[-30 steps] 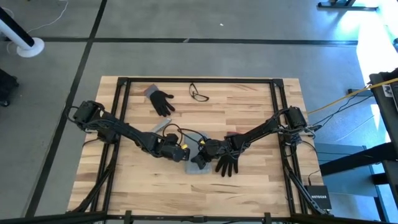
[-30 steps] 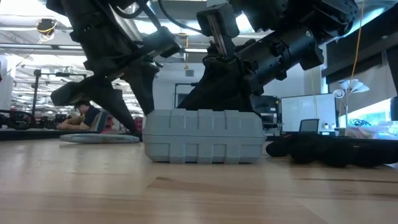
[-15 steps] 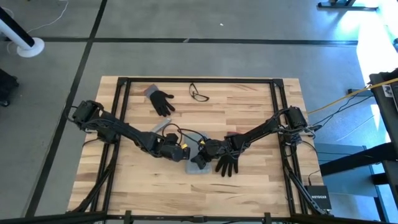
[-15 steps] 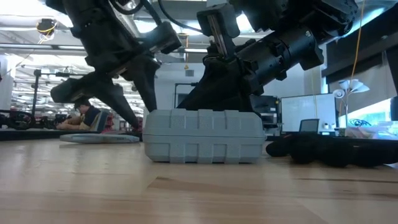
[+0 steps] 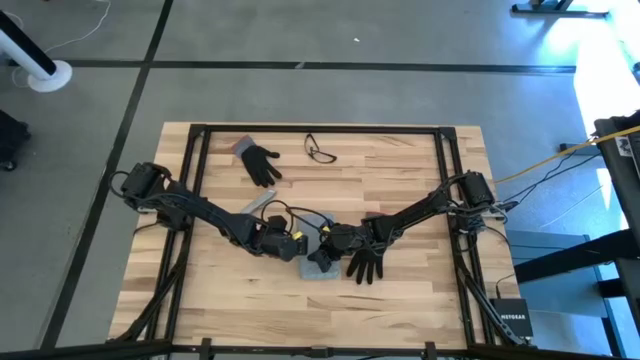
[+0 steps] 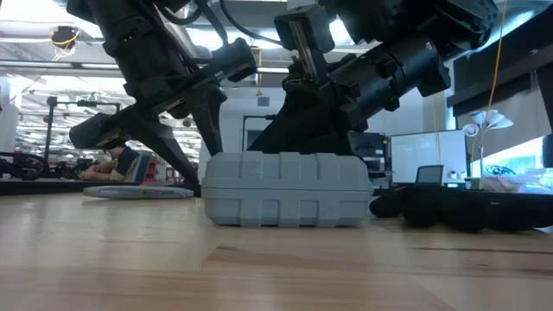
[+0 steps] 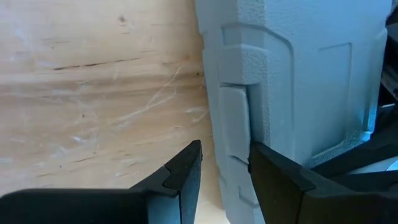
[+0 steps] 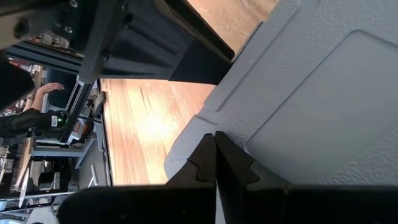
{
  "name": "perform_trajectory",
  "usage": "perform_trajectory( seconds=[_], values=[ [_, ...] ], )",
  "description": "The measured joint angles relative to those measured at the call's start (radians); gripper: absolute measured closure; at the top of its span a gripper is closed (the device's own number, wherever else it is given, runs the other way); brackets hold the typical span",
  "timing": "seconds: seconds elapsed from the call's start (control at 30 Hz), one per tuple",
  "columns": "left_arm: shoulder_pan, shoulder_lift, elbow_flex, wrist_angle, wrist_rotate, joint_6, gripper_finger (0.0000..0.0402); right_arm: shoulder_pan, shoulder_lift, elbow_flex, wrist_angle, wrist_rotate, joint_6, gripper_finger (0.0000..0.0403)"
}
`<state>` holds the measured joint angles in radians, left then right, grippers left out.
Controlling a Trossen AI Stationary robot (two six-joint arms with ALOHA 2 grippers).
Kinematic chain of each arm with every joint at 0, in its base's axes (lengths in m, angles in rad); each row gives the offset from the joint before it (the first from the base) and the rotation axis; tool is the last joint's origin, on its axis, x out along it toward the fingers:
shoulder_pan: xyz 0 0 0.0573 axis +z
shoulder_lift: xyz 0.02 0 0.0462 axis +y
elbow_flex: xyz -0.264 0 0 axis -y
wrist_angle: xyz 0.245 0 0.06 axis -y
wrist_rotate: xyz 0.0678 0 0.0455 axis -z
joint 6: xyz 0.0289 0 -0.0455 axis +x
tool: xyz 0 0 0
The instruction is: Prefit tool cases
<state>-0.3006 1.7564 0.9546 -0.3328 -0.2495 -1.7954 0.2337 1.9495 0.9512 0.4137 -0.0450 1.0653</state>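
Case [image 5: 322, 262] is lying closed and flat on the table [image 5: 420, 300], low centre of the high view, with both arms meeting over it.

Right gripper [image 8: 216, 163] is sitting with its 2 fingers fully shut, tips pressing down on the case lid; it has hold of nothing. Judgement: it is acting as a hold-down so the case does not slide.

Left gripper [image 7: 225, 169] is standing partly open at the case's left edge, 1 finger over bare wood, the other on the case side, straddling the raised latch tab [image 7: 234, 127]. Nothing is clamped yet. Judgement: it is lining up to work the latch.

A glove [image 5: 364, 264] is lying just beside the case on its right, fingers splayed; in the low view it is showing as a dark heap at the right.

Hard to make out: the high view is hiding most of the case under both grippers; whether the left finger is actually touching the tab, I cannot tell. The case interior is not visible.
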Motion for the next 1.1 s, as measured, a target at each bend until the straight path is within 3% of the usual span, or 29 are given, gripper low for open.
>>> perform_trajectory(
  seconds=[0.4, 0.6, 0.8, 1.0, 1.1],
  values=[
    [0.056, 0.049, 0.006, 0.009, 0.084, 0.108, 0.0274, 0.002, -0.002, -0.002, -0.006, -0.005, 0.007, 0.0403],
    [0.064, 0.049, 0.006, 0.006, 0.160, 0.259, 0.0275, 0.002, -0.002, -0.002, 0.001, -0.015, 0.008, 0.0403],
    [0.069, 0.058, 0.006, 0.057, 0.211, 0.254, 0.0283, 0.002, 0.000, -0.001, 0.013, -0.043, 0.006, 0.0403],
    [0.078, 0.069, 0.001, 0.114, 0.223, 0.013, 0.0285, 0.001, 0.000, -0.001, 0.017, -0.063, 0.007, 0.0403],
    [0.075, 0.088, -0.001, 0.165, 0.242, 0.123, 0.0285, 0.002, -0.010, -0.004, 0.004, -0.087, 0.010, 0.0403]
  ],
)
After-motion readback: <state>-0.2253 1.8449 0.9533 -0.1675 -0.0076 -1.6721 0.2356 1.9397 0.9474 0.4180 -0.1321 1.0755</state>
